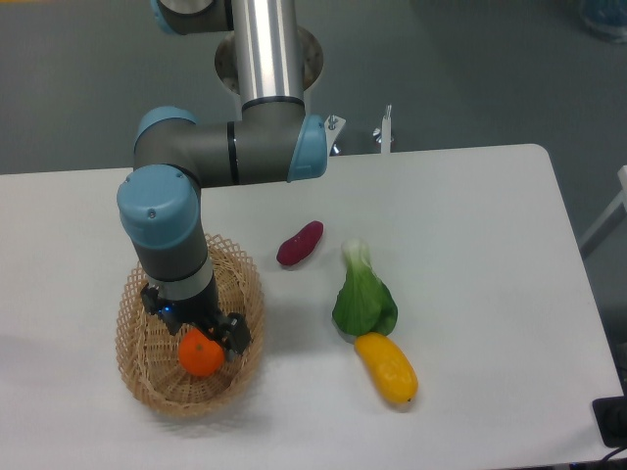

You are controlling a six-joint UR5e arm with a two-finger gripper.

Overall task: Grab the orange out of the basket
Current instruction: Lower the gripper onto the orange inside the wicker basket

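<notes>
Orange (201, 356) is seen inside the basket (147, 377), toward the middle of its bowl and slightly nearer the right wall. The fruit lies directly under the gripper (208, 338), whose dark body hovers above the basket and leans slightly down and to the right. The top of the orange is covered by the gripper, and a dark finger is seen above the fruit's upper right side. No contact is made; the jaws are open above the fruit. The orange is resting on the wicker floor.

The basket is placed at the near left part of the white table (470, 245). Well apart from it, to the right, a purple sweet potato (299, 244) is laid, then a green leafy vegetable (363, 294), and just beside that, touching its lower end, an elongated yellow fruit (387, 368).
</notes>
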